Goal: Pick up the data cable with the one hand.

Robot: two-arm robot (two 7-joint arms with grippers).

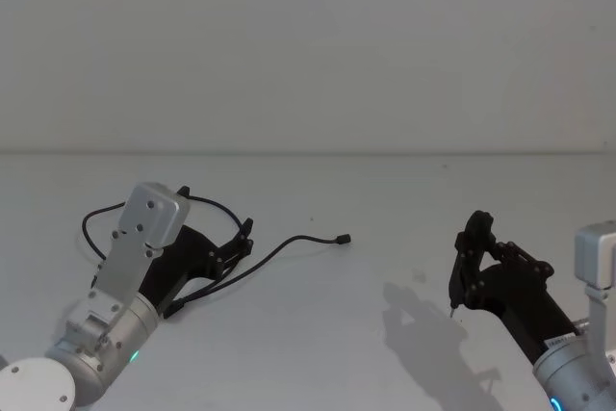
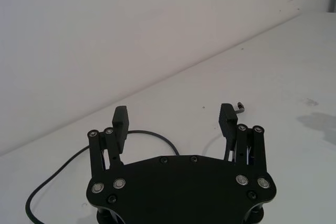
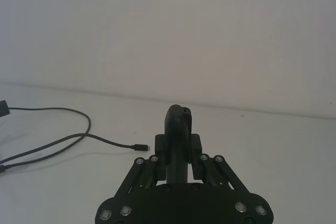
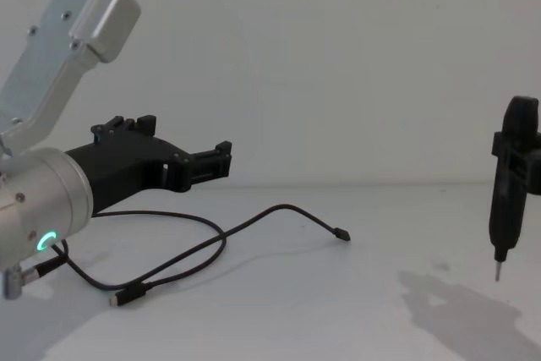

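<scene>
You had one data cable to deal with. It lay in loose curves on the white tabletop over on the robot's left, part of its loop running under and behind the left arm. It looked light and limp, a thin black cord that would sag and trail from wherever you took it, and smooth enough to slide through a slack hold. I counted two small plugs: one at the free end out toward the middle of the tabletop, the other near the robot's body.

Your best hold was probably the cord itself, on the curved run just beneath the left gripper, not a plug. A pinch there would need the pads down close to the surface, because the cord lay flat.

That left gripper hung above the cable with its two fingers spread wide and nothing between them.

There were two grippers in all. The right gripper stood well apart on the other side, clenched, and one thick black pen-shaped tool with a thin metal tip was held in it.
</scene>
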